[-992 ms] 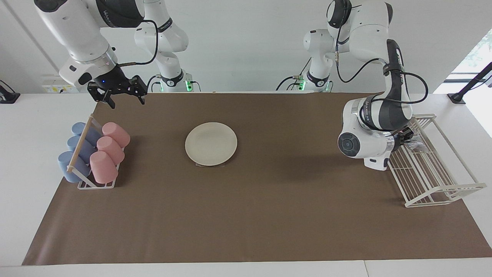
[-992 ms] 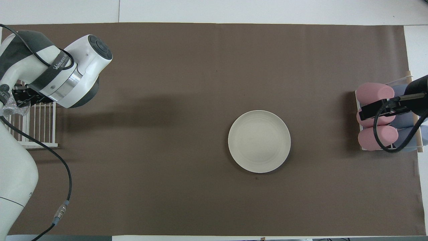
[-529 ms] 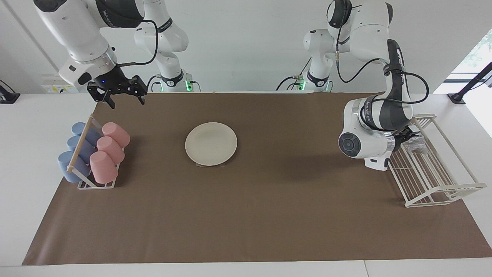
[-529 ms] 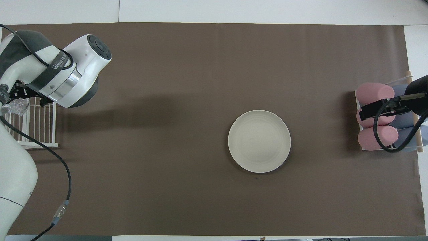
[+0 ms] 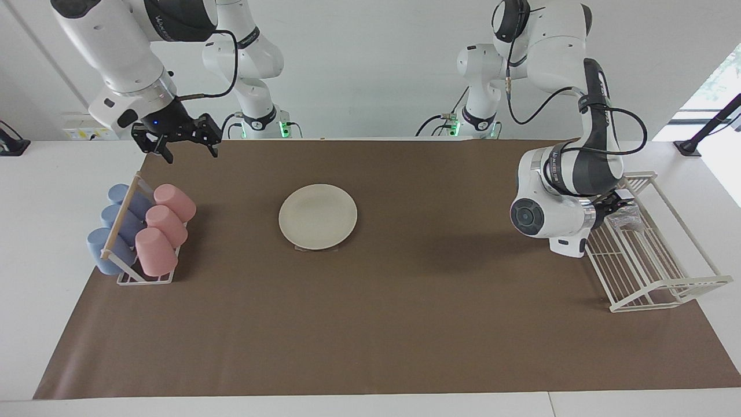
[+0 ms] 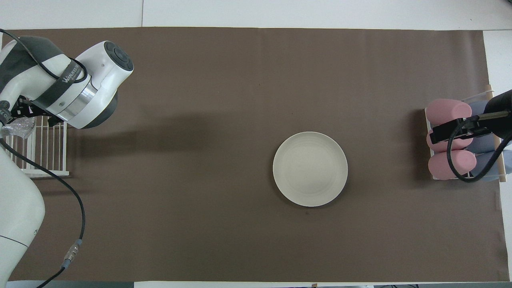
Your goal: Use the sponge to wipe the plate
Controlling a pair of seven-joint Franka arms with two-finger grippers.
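Observation:
The cream-white plate (image 5: 318,216) lies flat on the brown mat, toward the right arm's end; it also shows in the overhead view (image 6: 310,169). The silvery wrinkly sponge (image 5: 628,218) is in the white wire rack (image 5: 654,272) at the left arm's end, seen from above as a shiny wad (image 6: 18,129). My left gripper (image 5: 618,205) reaches into the rack and is open at the sponge, its fingers mostly hidden by the wrist. My right gripper (image 5: 186,148) hangs open and empty over the cup rack, waiting.
A cup rack (image 5: 134,243) holds pink cups (image 5: 165,223) and blue cups (image 5: 116,226) at the right arm's end. The brown mat (image 5: 405,313) covers most of the table. The left arm's bulky wrist (image 6: 86,86) hangs over the mat beside the wire rack.
The left gripper has shifted slightly at the wire rack and has opened, letting go of the sponge. The right arm and the plate have not moved.

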